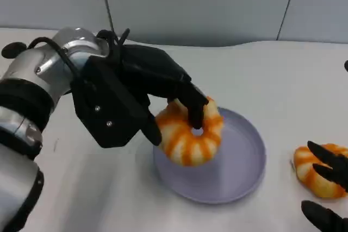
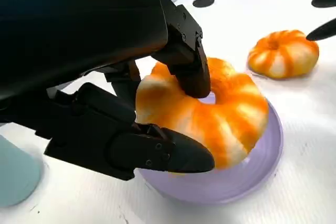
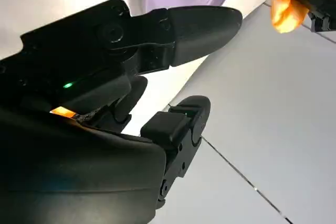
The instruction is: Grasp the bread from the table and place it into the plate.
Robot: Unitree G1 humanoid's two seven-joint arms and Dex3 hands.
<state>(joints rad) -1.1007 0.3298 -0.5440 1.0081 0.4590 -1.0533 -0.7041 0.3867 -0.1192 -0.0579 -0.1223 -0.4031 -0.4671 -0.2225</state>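
The left hand (image 1: pixel 142 97) grips the bread (image 1: pixel 190 132) — a ring-shaped orange-and-cream roll, with one finger hooked into its hole and the thumb against its outer side. The roll sits over the left part of the purple plate (image 1: pixel 239 161), tilted, its lower edge in the air above the plate. The right hand (image 1: pixel 329 188) holds nothing, fingers apart, just beside a second roll (image 1: pixel 312 169) on the white table (image 1: pixel 283 80).
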